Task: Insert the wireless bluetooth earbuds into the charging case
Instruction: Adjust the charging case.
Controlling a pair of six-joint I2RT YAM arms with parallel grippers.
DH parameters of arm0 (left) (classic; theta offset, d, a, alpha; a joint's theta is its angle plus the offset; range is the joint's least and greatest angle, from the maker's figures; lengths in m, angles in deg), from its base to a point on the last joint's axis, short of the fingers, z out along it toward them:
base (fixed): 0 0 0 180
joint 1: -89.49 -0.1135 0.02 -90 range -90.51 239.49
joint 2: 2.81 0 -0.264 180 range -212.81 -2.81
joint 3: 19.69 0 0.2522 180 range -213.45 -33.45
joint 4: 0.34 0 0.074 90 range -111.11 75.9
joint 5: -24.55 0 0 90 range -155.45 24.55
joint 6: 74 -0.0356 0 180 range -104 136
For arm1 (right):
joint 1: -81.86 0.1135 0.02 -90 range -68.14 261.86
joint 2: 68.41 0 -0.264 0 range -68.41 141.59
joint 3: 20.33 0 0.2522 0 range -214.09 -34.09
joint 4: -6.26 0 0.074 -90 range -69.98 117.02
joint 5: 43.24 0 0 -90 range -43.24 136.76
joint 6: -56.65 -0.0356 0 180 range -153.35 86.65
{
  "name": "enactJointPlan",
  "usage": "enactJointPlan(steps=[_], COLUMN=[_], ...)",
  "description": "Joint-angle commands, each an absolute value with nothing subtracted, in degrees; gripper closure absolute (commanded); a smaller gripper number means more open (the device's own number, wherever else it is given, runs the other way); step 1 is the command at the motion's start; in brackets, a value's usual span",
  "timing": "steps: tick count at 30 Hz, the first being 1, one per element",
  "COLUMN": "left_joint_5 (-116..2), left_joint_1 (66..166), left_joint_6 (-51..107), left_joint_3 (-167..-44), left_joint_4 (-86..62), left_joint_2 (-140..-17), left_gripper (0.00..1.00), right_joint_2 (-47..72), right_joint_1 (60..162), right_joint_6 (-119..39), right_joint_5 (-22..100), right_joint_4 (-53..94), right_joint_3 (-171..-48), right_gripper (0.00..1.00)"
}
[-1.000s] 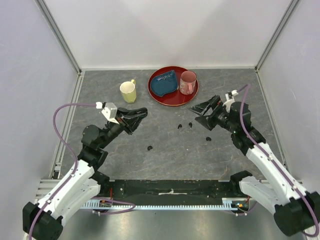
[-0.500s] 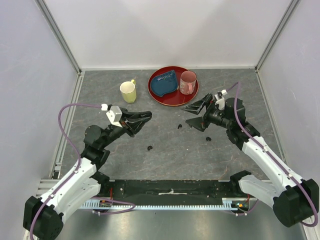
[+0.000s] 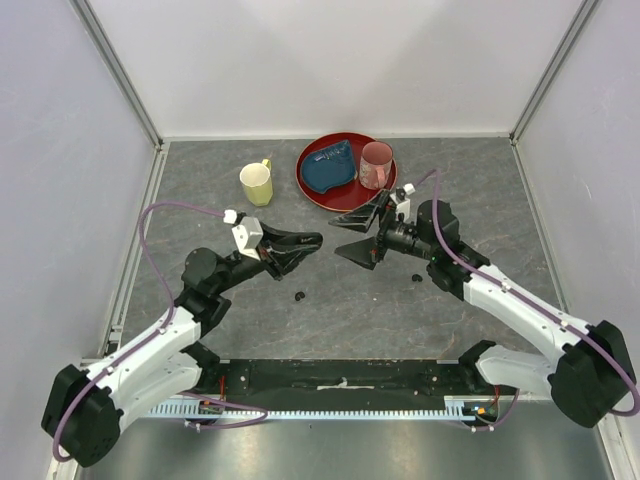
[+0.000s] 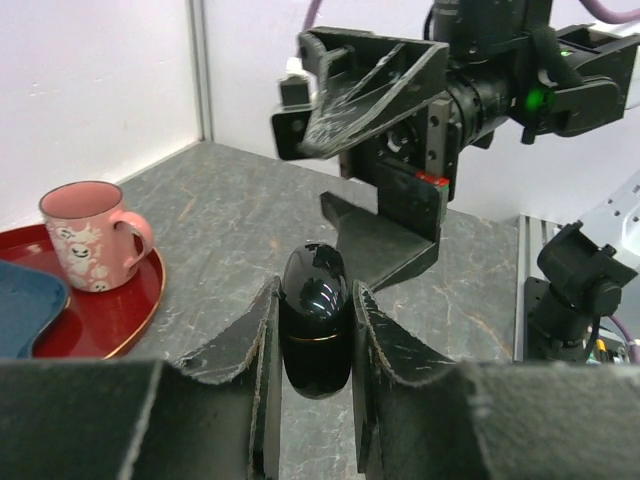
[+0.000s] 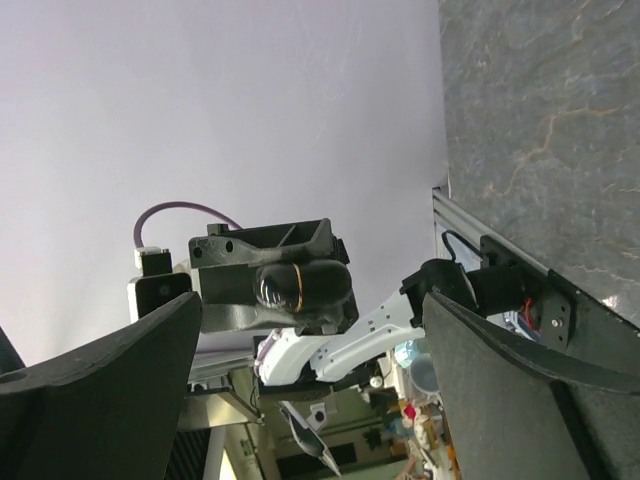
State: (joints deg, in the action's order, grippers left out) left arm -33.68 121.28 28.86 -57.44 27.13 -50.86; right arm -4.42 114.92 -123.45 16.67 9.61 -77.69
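Observation:
My left gripper (image 3: 305, 243) is shut on a glossy black oval charging case (image 4: 315, 318) with a thin gold seam, holding it above the middle of the table. In the right wrist view the case (image 5: 300, 289) shows lying sideways between the left fingers. My right gripper (image 3: 356, 234) faces it from the right with its jaws wide open and nothing between them; the left wrist view shows that gripper (image 4: 366, 170) just beyond the case. Two tiny black earbuds lie on the table, one (image 3: 299, 296) below the left gripper and one (image 3: 417, 277) beside the right arm.
At the back stands a red tray (image 3: 312, 195) holding a blue dish (image 3: 329, 167) and a pink mug (image 3: 376, 165). A yellow mug (image 3: 257, 184) stands left of the tray. White walls close in the grey table on three sides.
Both grippers have moved toward the table's middle, the left rightward with the case, the right leftward, and they now face each other closely. The right gripper now covers two central earbuds.

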Motion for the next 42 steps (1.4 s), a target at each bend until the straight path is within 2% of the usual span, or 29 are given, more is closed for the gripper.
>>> enactJointPlan(steps=[1,5,14,21,26,38,42], left_joint_5=[-35.21,-37.40,-40.22,-40.93,-40.40,-38.12,-36.36], left_joint_1=[124.38,126.22,127.81,127.90,127.98,127.98,127.98], left_joint_6=[24.97,24.09,23.21,22.33,22.77,23.82,24.18], left_joint_3=[-60.60,-60.96,-61.22,-61.40,-61.40,-61.49,-61.75], left_joint_4=[32.12,32.48,33.71,33.36,33.36,33.18,33.27], left_joint_2=[-52.55,-53.08,-54.31,-54.40,-54.05,-53.96,-54.05], left_gripper=[0.98,0.98,0.98,0.98,0.98,0.98,0.98], right_joint_2=[-2.32,-1.79,-0.29,1.02,1.82,0.50,0.50], right_joint_1=[117.45,118.86,121.32,122.91,123.08,123.08,123.08], right_joint_6=[-128.80,-130.55,-137.85,-139.26,-140.31,-138.64,-138.38], right_joint_5=[18.37,18.81,17.76,18.20,18.55,21.27,21.27], right_joint_4=[2.18,0.70,-5.64,-8.01,-10.20,-8.28,-8.89], right_joint_3=[-79.80,-79.10,-76.19,-75.49,-74.88,-75.05,-75.05], right_gripper=[0.02,0.04,0.21,0.27,0.36,0.39,0.45])
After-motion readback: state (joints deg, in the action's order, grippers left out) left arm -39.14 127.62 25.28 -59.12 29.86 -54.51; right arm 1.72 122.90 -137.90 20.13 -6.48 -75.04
